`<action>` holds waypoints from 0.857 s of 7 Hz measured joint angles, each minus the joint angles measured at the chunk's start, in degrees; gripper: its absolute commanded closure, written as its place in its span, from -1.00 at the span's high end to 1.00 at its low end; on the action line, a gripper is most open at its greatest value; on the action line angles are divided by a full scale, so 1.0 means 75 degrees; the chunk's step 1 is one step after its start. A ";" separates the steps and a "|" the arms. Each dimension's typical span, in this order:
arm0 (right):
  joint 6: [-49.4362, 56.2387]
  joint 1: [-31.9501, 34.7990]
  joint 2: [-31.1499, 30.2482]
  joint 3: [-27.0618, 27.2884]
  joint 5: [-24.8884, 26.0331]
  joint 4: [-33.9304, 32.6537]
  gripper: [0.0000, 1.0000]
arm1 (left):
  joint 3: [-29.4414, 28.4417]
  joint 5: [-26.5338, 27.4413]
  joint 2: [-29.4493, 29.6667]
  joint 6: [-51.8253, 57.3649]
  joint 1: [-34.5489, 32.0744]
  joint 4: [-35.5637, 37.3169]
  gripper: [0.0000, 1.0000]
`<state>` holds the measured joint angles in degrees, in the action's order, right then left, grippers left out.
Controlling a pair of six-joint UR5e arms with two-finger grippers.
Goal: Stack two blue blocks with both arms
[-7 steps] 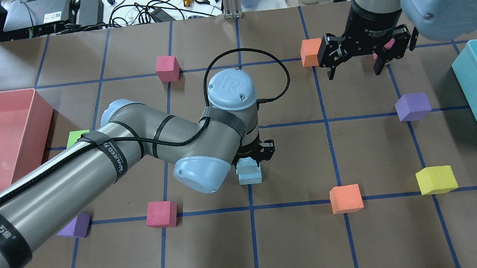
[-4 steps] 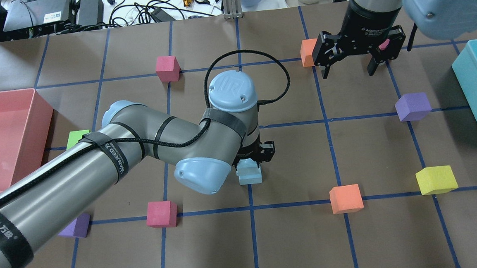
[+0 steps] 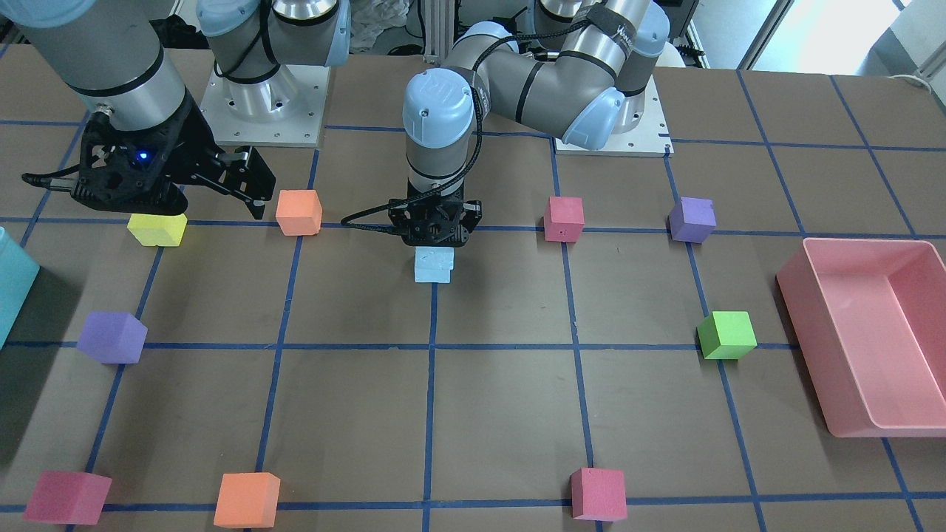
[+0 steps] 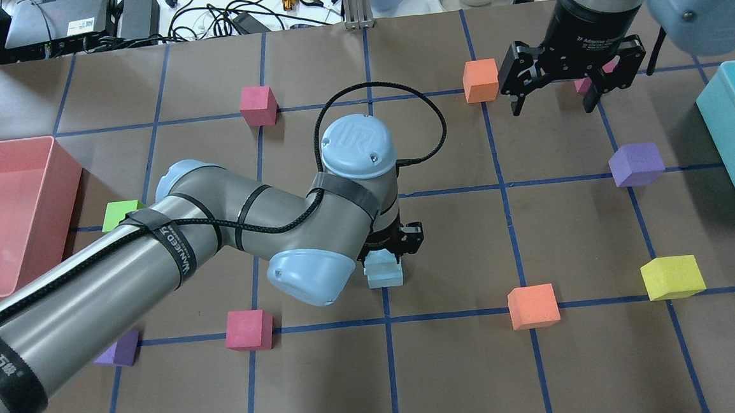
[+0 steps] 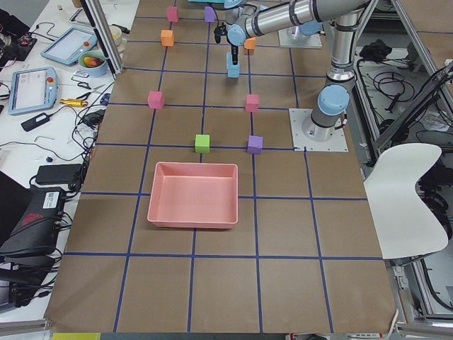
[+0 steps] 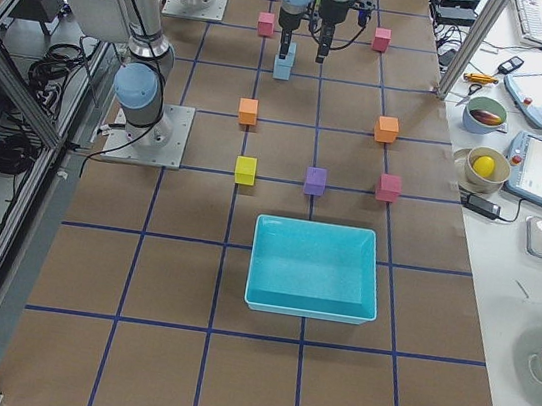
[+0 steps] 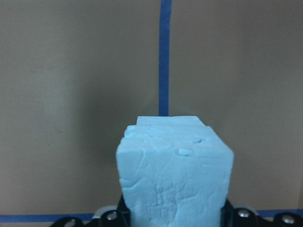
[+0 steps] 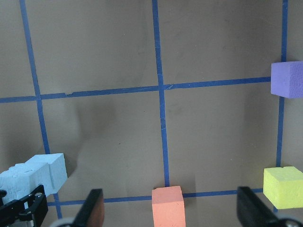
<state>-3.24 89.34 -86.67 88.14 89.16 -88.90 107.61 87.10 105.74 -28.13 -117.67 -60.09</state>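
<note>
On the near side of the overhead view, a near orange cube and a magenta cube sit on the gridded bench. Just beyond them, at mid-bench, the two blue blocks stand one on the other. The lower blue block sits astride a blue tape line. The upper blue block rests on it a little out of line, and a sliver of the lower one shows past its far edge in the left wrist view. The left end effector points straight down over the stack and appears clenched on the upper blue block, its fingers hard against the block's sides. Farther off, beside a far orange cube, the right end effector hangs above the bench with its fingers spread wide, grasping nothing. The task looks to be at the placing step, all but done. By this reading, what is left is for the left arm to let go and lift straight up, without dragging or tipping the soft upper blue block.
</note>
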 measured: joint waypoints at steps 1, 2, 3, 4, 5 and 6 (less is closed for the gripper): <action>0.0000 -0.0003 -0.0073 0.0008 0.0000 0.0018 1.00 | -0.0009 0.0001 -0.0004 -0.0014 -0.0002 0.0005 1.00; -0.0004 -0.0005 -0.0134 0.0023 0.0007 0.0053 1.00 | -0.0013 -0.0022 -0.0011 -0.0020 -0.0002 0.0007 1.00; -0.0009 -0.0004 -0.0183 0.0041 0.0013 0.0113 1.00 | -0.0027 -0.0087 -0.0061 -0.0014 0.0014 0.0008 1.00; -0.0011 0.0001 -0.0214 0.0049 0.0019 0.0158 1.00 | -0.0066 -0.0172 -0.0184 0.0007 0.0060 0.0006 1.00; -0.0012 0.0004 -0.0227 0.0053 0.0025 0.0181 1.00 | -0.0180 -0.0214 -0.0355 0.0050 0.0175 -0.0035 1.00; -0.0013 0.0005 -0.0230 0.0055 0.0028 0.0189 1.00 | -0.0335 -0.0218 -0.0566 0.0236 0.0429 -0.0151 1.00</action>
<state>-3.34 89.38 -88.40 88.55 89.37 -87.48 105.10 85.47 101.50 -26.36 -114.45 -61.22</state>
